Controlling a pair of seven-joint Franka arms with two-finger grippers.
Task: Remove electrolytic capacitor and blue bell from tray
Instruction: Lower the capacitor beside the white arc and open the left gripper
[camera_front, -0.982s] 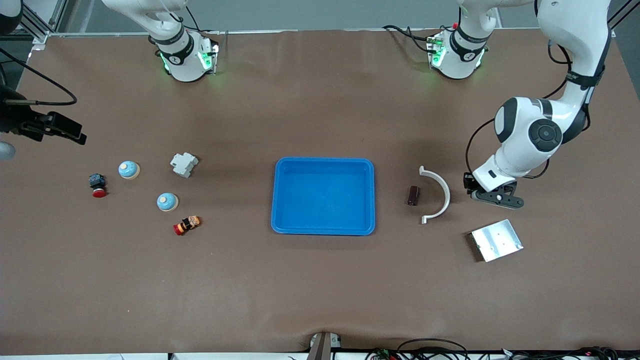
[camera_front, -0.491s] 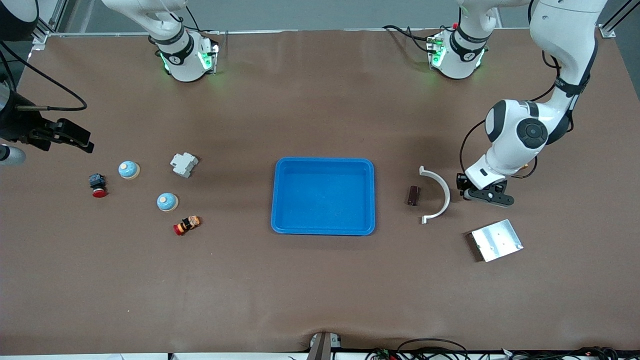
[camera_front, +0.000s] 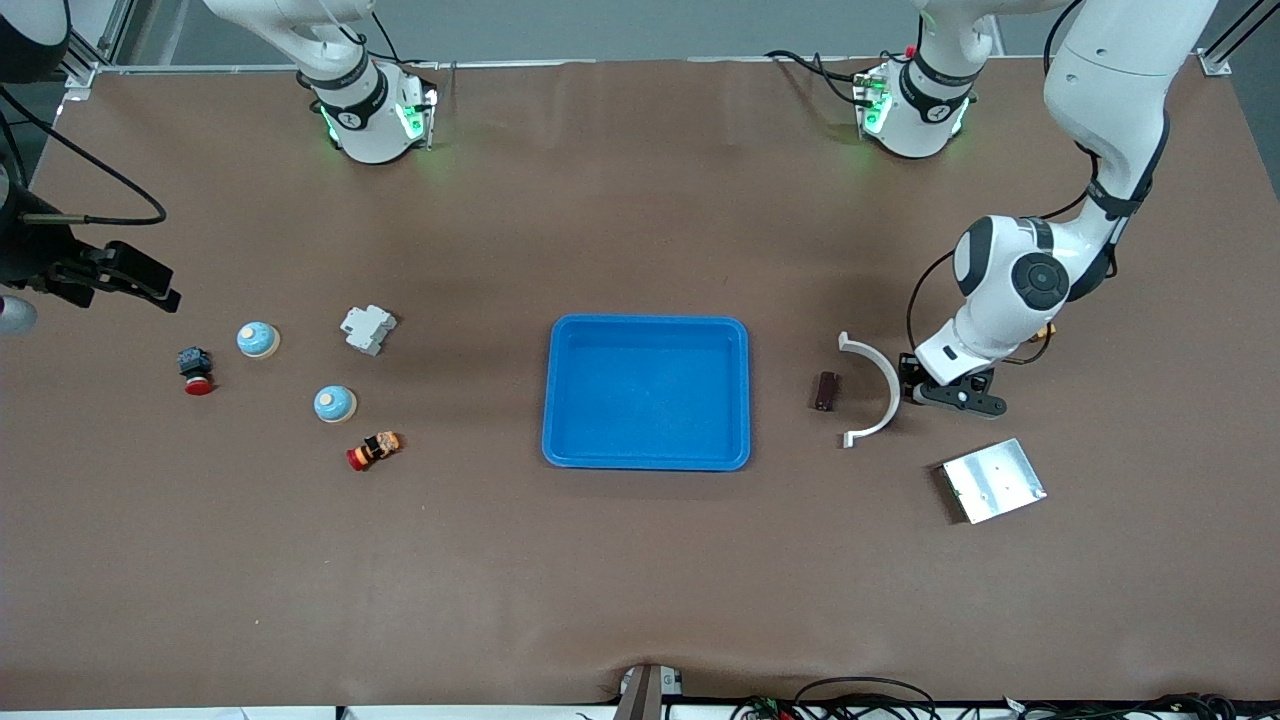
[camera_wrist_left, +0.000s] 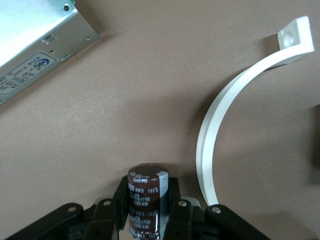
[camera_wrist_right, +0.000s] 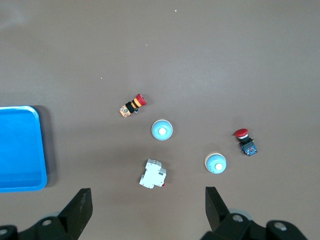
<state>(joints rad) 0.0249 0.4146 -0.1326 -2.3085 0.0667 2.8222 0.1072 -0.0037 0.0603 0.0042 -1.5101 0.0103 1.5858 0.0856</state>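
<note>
My left gripper (camera_front: 948, 392) is shut on a dark brown capacitor (camera_wrist_left: 146, 197), held down at the table beside a white curved bracket (camera_front: 885, 385); the capacitor is hidden in the front view. Two light blue bells (camera_front: 258, 339) (camera_front: 334, 403) stand on the table toward the right arm's end and also show in the right wrist view (camera_wrist_right: 215, 163) (camera_wrist_right: 162, 130). My right gripper (camera_front: 140, 278) is open and empty, high over the table's edge at that end, its fingers (camera_wrist_right: 80, 210) wide apart. The blue tray (camera_front: 548, 390) lies empty in the middle.
A white breaker (camera_front: 368, 329), a blue and red push button (camera_front: 195, 370) and an orange and red button (camera_front: 374, 450) lie near the bells. A small dark brown part (camera_front: 825, 390) lies between tray and bracket. A metal box (camera_front: 992, 480) lies nearer the camera.
My left gripper has moved down with the capacitor to the table beside the bracket. My right gripper has shifted a little at the table's edge.
</note>
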